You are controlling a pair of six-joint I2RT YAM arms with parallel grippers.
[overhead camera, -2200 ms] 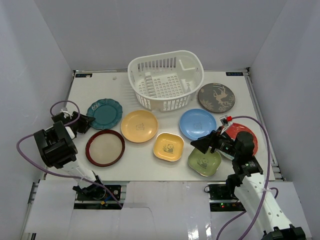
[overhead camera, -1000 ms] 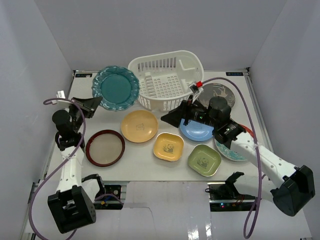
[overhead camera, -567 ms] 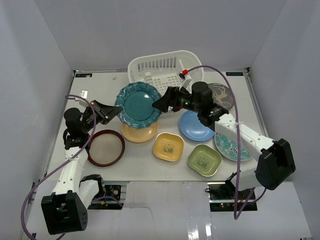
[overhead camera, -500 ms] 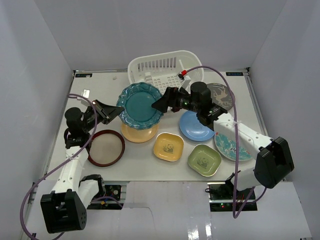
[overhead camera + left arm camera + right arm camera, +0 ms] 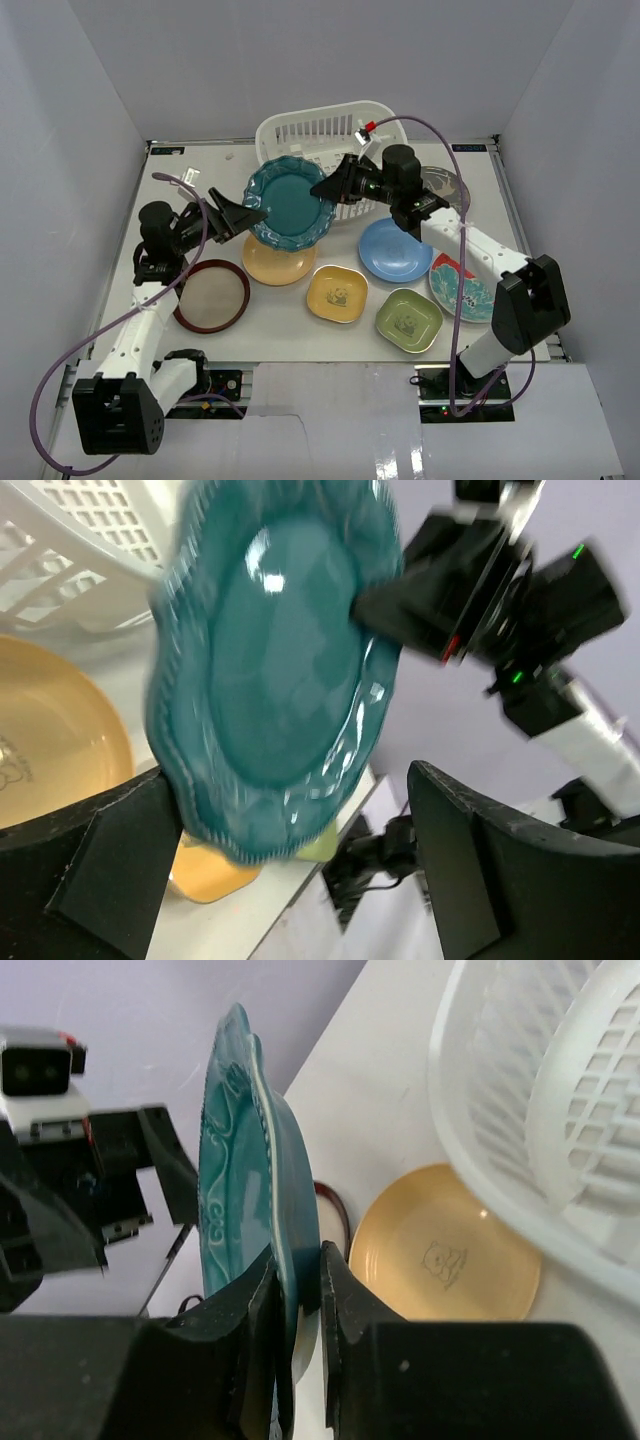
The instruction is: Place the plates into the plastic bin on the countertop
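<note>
Plain white panel walls [image 5: 80,110] stood at nine, twelve and three o'clock; a small dark sticker [image 5: 168,151] lay at eleven.

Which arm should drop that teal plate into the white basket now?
Right. The right gripper pinches the rim of the teal plate beside the white bin; the left gripper stands open, gripping nothing.

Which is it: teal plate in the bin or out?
Out: the teal plate hangs tilted before the plastic bin, rim pinched by the right gripper.
</note>
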